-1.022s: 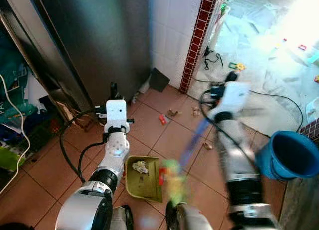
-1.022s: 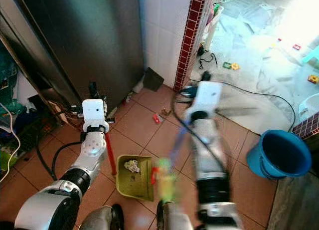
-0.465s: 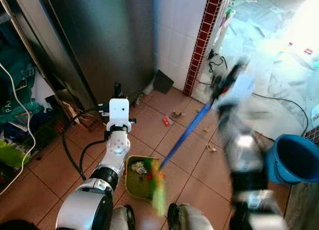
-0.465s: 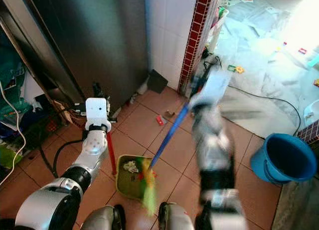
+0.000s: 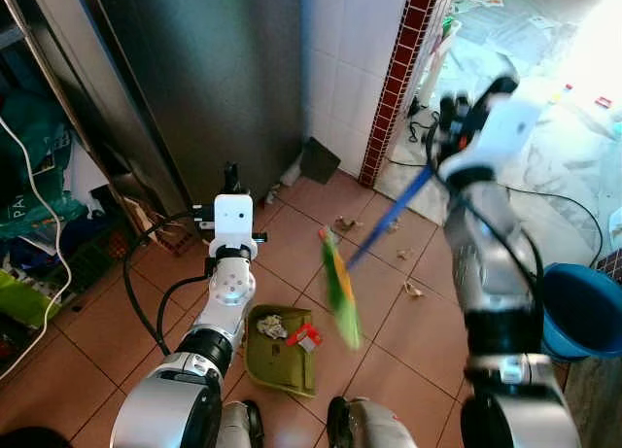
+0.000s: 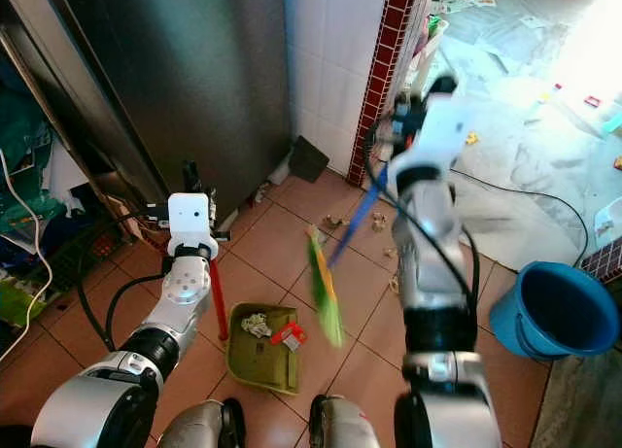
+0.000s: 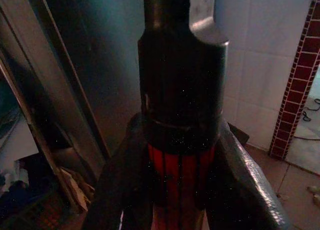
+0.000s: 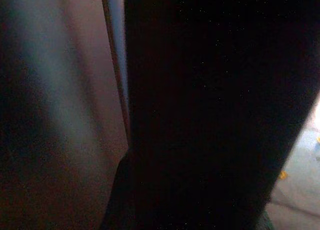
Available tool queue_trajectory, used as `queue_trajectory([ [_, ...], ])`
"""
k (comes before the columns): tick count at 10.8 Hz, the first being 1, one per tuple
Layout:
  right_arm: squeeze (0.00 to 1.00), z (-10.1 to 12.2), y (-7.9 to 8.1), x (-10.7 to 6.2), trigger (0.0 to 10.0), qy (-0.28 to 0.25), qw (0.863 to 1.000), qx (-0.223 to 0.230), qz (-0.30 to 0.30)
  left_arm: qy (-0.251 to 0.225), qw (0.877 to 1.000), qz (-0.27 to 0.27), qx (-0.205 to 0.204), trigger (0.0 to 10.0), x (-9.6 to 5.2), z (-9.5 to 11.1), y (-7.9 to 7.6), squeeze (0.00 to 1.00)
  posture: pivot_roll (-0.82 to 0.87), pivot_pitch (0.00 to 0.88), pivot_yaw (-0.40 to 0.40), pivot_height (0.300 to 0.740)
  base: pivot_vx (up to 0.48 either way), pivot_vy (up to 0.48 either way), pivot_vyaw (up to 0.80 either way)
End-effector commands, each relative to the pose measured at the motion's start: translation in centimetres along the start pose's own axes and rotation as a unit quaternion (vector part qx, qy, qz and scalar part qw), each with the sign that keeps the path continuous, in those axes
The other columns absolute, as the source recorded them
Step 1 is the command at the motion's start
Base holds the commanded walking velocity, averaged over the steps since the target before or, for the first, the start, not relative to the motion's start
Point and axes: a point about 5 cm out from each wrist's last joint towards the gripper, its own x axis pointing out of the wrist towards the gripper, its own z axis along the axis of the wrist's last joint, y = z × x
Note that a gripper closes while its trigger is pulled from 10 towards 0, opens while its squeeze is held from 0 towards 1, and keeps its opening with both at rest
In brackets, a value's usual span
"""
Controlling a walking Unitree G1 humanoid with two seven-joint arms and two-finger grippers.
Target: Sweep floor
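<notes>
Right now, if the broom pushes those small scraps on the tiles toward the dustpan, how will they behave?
The scraps look small, crumpled and papery, so probably light and apt to scatter or skip rather than slide neatly. The crumpled wad in the green dustpan looks similar and might bounce out if hit hard. The broom head seems soft, so gentle strokes likely suit.
</notes>
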Motion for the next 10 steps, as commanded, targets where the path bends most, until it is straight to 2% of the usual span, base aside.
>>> queue_trajectory([
  [1, 0.00, 0.1, 0.1, -0.2, 10.0, -0.009, 1.000, -0.011, -0.001, 0.024, 0.999, -0.006, 0.025, 10.0, -0.4, -1.0, 0.5, 0.00, -0.13, 0.079, 0.008, 0.740, 0.000, 0.000, 0.00],
  [3, 0.00, -2.9, 0.2, -1.9, 10.0, 0.035, 0.999, -0.029, -0.007, 0.027, 0.999, -0.009, 0.028, 10.0, -0.5, -1.2, 0.4, 0.00, -0.13, 0.083, 0.006, 0.740, 0.000, 0.000, 0.00],
  [4, 0.00, -4.5, 1.3, -2.7, 10.0, 0.069, 0.997, 0.009, -0.017, 0.031, 0.999, -0.008, 0.028, 10.0, -0.5, -1.3, 0.5, 0.00, -0.12, 0.083, 0.004, 0.740, 0.000, 0.000, 0.00],
  [6, 0.00, -4.7, 3.2, -2.7, 10.0, 0.076, 0.996, 0.054, -0.009, 0.032, 0.999, -0.010, 0.027, 10.0, -0.5, -1.3, 0.4, 0.00, -0.12, 0.084, 0.005, 0.740, 0.000, 0.000, 0.00],
  [7, 0.00, -4.4, 3.8, -2.5, 10.0, 0.079, 0.992, 0.100, -0.015, 0.033, 0.999, -0.011, 0.027, 10.0, -0.5, -1.3, 0.3, 0.00, -0.12, 0.084, 0.003, 0.740, 0.000, 0.000, 0.00],
  [8, 0.00, -3.9, 3.6, -2.2, 10.0, 0.076, 0.989, 0.127, -0.020, 0.034, 0.999, -0.012, 0.027, 10.0, -0.6, -1.4, 0.3, 0.00, -0.12, 0.084, 0.002, 0.740, 0.000, 0.000, 0.00],
  [10, 0.00, -2.5, 2.7, -1.4, 10.0, 0.058, 0.989, 0.136, -0.024, 0.039, 0.999, -0.011, 0.023, 10.0, -0.6, -1.5, 0.2, 0.00, -0.13, 0.087, 0.000, 0.740, 0.000, 0.000, 0.00],
])
